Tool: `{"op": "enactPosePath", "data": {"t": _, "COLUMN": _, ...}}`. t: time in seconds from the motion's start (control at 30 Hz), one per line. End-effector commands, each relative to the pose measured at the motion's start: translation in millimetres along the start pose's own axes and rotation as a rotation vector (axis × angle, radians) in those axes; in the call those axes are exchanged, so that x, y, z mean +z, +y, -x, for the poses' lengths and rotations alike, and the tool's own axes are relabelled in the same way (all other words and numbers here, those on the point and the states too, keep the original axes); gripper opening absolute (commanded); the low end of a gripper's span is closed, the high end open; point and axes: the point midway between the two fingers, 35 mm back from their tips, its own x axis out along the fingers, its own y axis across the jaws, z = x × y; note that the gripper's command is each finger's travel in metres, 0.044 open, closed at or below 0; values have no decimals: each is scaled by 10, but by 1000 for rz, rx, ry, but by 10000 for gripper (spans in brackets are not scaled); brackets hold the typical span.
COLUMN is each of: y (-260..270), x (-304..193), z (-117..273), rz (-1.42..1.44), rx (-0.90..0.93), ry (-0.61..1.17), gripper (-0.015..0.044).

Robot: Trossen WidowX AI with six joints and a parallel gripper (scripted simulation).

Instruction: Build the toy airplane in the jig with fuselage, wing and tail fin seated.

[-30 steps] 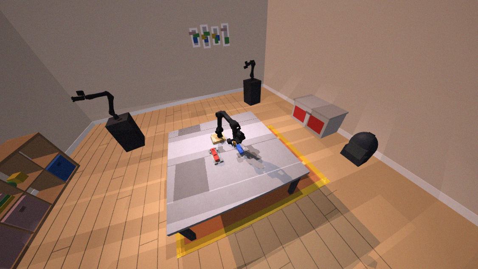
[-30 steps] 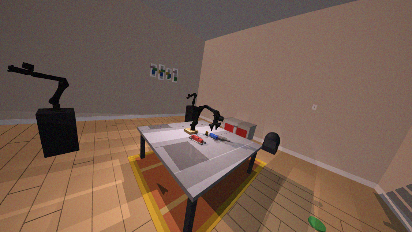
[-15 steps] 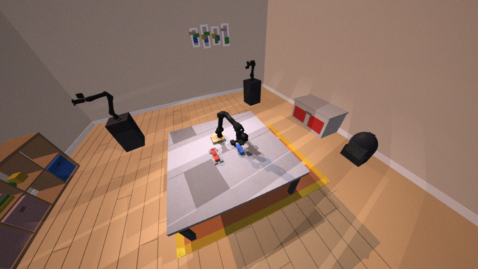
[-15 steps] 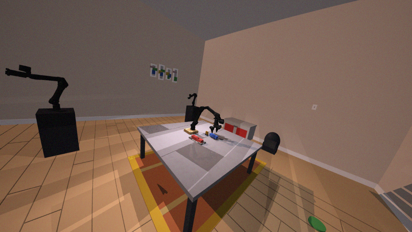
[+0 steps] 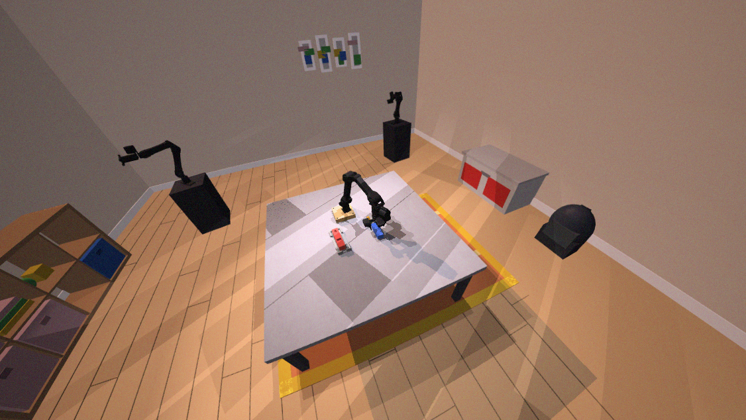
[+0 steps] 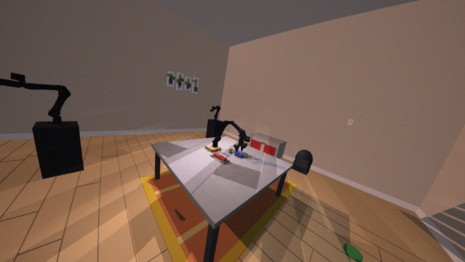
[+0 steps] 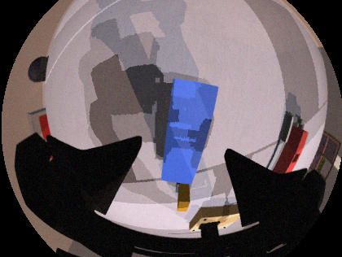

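While spread wide and empty, gripper (image 5: 375, 224) (image 6: 240, 148) (image 7: 184, 146) hovers | smooth blue block (image 5: 377, 230) (image 6: 238, 154) (image 7: 190, 132): elongated, flat-faced

Two black arms are standing on pedestals (image 5: 199, 206) (image 6: 58, 149); a grey cabinet (image 5: 503, 174) (image 6: 269, 140) is showing red doors, pictures (image 5: 323, 53) (image 6: 179, 81) hanging nearby.

Arm (image 5: 360, 183) (image 6: 231, 123): matte black throughout, slim jointed links with chunky, rounded housings at the joints, rising from a pale wood-coloured, flat, blocky base (image 5: 336, 217) (image 6: 208, 149) with small dark dots on its top. Gripper (image 5: 376, 222) (image 6: 240, 149) (image 7: 185, 144) likewise black, two broad, angular fingers narrowing to blunt points, dark body between them; thicker black block near the wrist, finer detail there too small to tell.
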Motion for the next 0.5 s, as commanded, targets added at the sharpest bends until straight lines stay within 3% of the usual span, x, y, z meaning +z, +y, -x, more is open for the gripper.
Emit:
{"op": "enactPosePath", "data": {"t": 0.0, "y": -3, "x": -8, "z": -87, "rz": -4, "rx": -3, "ry": 6, "gripper": 440}}
{"op": "enactPosePath", "data": {"t": 0.47, "y": -6, "x": -13, "z": -315, "rz": -4, "rx": -3, "ry": 7, "gripper": 440}}
